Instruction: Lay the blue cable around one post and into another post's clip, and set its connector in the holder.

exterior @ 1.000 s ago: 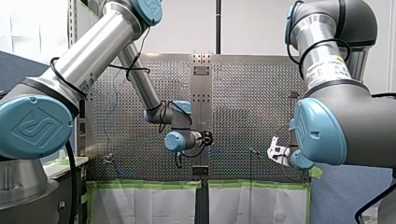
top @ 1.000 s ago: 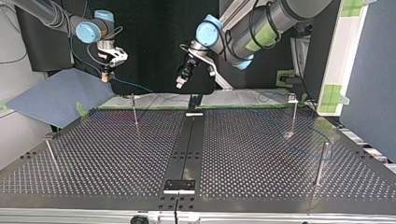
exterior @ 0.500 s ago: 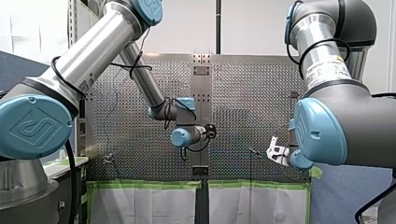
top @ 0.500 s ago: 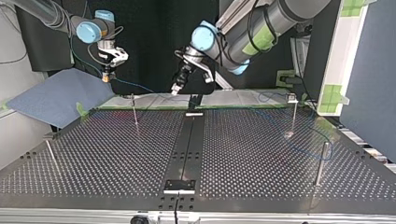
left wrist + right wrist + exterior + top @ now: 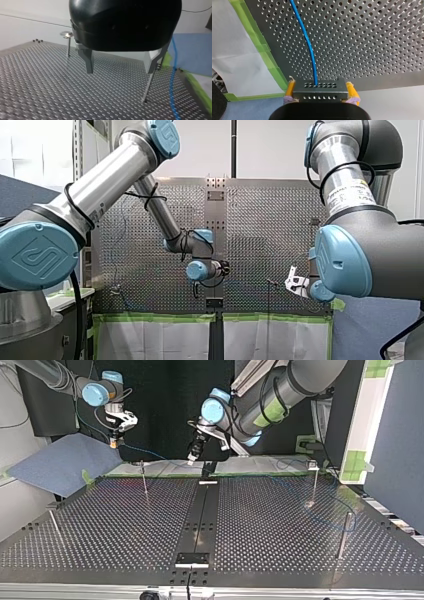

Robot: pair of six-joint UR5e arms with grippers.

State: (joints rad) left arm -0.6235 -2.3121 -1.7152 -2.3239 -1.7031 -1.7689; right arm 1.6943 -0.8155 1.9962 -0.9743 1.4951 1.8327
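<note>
My right gripper [image 5: 320,94] is shut on the black connector [image 5: 320,90], its yellow pads on either side. From the connector the blue cable [image 5: 308,42] runs ahead over the perforated table. In the top view, my right gripper [image 5: 115,441] hangs above the table's far left corner, and the cable [image 5: 145,452] sags from it toward the middle. My left gripper [image 5: 119,72] is open with nothing between its metal fingers. It hovers over the table with a thin post [image 5: 147,87] just beside one finger. In the top view, my left gripper [image 5: 192,458] points down near the far middle.
Thin posts stand on the table in the top view: one far left [image 5: 144,480], one far right [image 5: 314,482], one near right [image 5: 343,536], one near left [image 5: 55,527]. A black centre strip carries a small bracket [image 5: 192,558] at its near end. Green tape [image 5: 160,317] lines the table's edge.
My left arm's wrist has swung toward the front view's right and a little lower, closer to the centre strip. My right arm and the connector have stayed in place.
</note>
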